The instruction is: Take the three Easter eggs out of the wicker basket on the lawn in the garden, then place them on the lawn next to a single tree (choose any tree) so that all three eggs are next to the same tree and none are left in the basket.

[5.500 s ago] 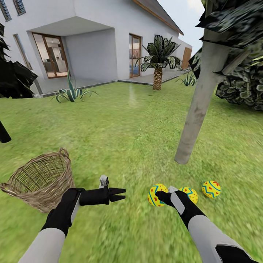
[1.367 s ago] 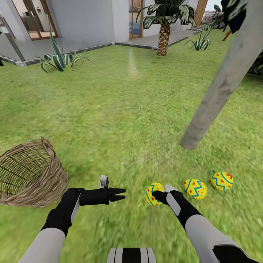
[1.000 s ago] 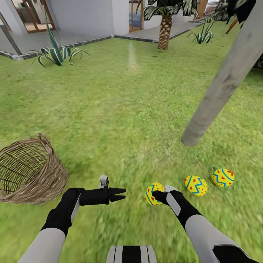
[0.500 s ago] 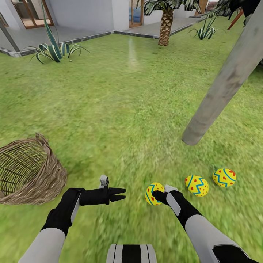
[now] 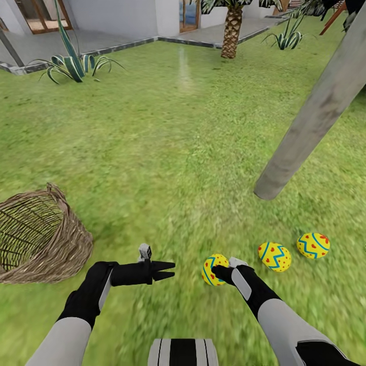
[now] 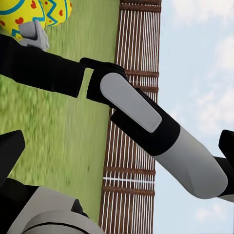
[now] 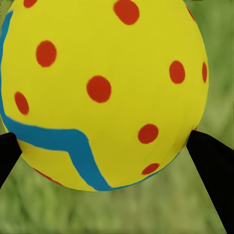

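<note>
**A:** What is lying on the ground, and what does it feel like it would be made of?

**B:** Mottled, bright green lawn (image 5: 152, 152) is filling most of the head view. At the left edge a round woven wicker basket (image 5: 43, 239) is sitting upright, its tan ribs showing inside. Rising at a slant on the right is the tree (image 5: 310, 122), its trunk pale grey and smooth.

**A:** And the eggs?

**B:** Three glossy yellow Easter eggs, painted with blue zigzags and red dots. Two are resting on the grass in the lower right, near the trunk's base: one (image 5: 274, 255) and another (image 5: 313, 245) just beside it. The third egg (image 5: 214, 269) is sitting lower centre, between the fingers of the right gripper (image 5: 219, 271), which is clamping it.

**A:** Does the wrist camera add anything?

**B:** The right wrist view is showing that egg (image 7: 105, 92) very close, with a black fingertip (image 7: 212, 170) pressing its edge. The left wrist view is looking across at the right arm (image 6: 131, 112) and a brown slatted fence (image 6: 134, 122) under a cloudy sky.

**A:** The other hand?

**B:** The left gripper (image 5: 165, 270), black and pointed, is hovering over grass, fingers slightly parted, holding nothing.
</note>
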### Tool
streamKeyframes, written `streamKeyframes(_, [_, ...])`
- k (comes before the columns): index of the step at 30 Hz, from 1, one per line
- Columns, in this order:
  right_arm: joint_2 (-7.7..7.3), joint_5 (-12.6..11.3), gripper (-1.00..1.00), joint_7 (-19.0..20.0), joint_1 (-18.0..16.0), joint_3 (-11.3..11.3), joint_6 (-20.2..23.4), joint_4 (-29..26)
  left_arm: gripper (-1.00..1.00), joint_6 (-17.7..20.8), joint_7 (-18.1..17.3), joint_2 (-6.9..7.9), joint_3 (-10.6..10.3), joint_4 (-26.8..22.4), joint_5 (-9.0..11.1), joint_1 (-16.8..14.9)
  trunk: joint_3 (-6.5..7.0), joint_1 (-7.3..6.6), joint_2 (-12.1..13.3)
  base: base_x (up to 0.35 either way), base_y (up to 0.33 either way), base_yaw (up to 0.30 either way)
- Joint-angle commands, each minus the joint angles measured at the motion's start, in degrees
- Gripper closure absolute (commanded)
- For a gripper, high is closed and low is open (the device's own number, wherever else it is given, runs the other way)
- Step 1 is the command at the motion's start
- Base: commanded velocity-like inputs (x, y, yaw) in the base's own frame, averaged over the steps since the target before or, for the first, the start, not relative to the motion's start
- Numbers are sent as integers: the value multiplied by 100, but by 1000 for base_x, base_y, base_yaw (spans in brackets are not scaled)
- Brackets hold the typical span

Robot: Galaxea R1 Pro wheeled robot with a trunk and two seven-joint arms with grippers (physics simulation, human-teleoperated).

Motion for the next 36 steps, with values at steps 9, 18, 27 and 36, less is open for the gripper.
streamKeyframes(9, [0,-60,100,-44,-1,11,22,-11,-100,60,-47,-7,21,-4,-61,-2,-48,4,-4,0,0,0])
streamKeyframes(18, [0,-68,100,-44,1,4,22,-8,-100,60,-47,1,32,-6,-60,-2,-48,4,-4,0,0,0])
streamKeyframes(27, [-17,-110,100,-42,-1,-20,-1,-12,-100,60,-43,-4,30,-3,-62,-2,-48,4,-4,79,0,0])
streamKeyframes(36, [-26,-121,100,-33,-1,-24,-13,-12,-100,60,-41,-7,30,-5,-61,-2,-115,12,-8,0,0,0])
